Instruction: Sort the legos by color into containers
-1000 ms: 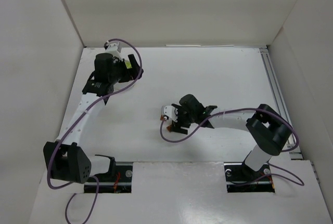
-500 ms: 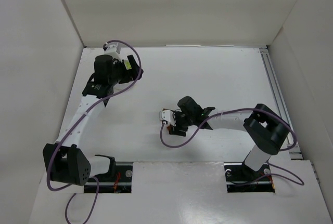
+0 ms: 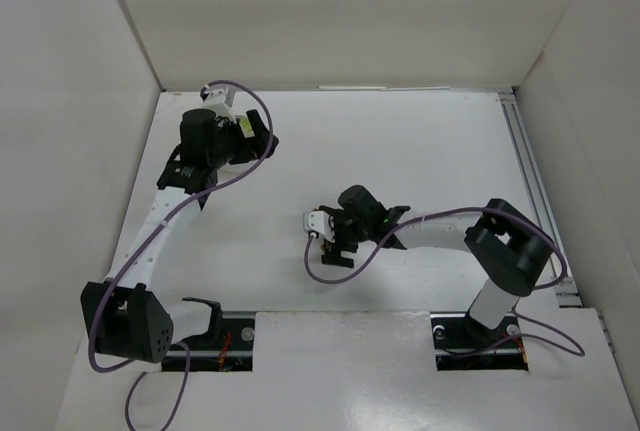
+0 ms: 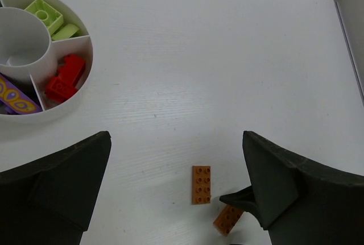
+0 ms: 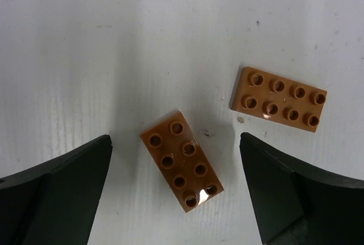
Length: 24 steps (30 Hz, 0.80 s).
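Right gripper [image 5: 175,142]: wide open, empty, either side of orange brick [image 5: 182,161], frame centre. Left gripper [image 4: 176,137]: wide open, empty; dish [image 4: 54,110] upper left.

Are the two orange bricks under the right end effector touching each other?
Apart. The right wrist view shows a strip of bare white table between the tilted orange brick and the other orange brick, up to its right.

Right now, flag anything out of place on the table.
Two orange bricks lie loose on the table, outside the divided dish: one askew between the fingers of the open right pincer, the other beside it. The dish already holds red bricks and green bricks. Nothing looks damaged.
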Tool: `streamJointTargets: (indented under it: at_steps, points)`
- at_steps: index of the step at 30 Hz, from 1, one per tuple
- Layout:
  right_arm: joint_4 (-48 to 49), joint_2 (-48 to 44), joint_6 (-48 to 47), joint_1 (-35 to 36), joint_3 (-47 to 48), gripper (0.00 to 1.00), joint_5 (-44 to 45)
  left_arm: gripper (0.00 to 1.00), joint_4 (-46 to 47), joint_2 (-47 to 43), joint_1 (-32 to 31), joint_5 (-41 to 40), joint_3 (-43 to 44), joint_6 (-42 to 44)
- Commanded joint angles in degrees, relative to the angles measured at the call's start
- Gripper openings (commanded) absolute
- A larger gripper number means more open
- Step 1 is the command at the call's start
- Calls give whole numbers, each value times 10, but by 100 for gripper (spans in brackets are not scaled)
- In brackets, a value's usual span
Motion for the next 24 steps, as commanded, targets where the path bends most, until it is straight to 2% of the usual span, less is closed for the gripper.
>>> streamJointTargets:
  at_steps: [1,14,17,18,21,22,24]
  points:
    - [-13,-14,12,4,-8,100,6,100,23,-33,-2,31,-13,12]
    - [-22,-7,93,4,-37,100,22,100,34,-52,-2,42,-24,23]
    - [-22,-7,98,4,-37,95,28,100,34,-47,-2,47,-24,23]
    - [-22,-12,103,4,-43,88,28,100,34,-47,-2,47,-24,23]
    - [-22,-27,115,4,-57,76,28,99,34,-47,-2,47,-24,23]
    - [-22,-32,121,4,-62,65,28,99,34,-47,-2,47,-24,23]
    - [-22,-32,121,4,-62,57,39,99,41,-52,-2,52,-24,23]
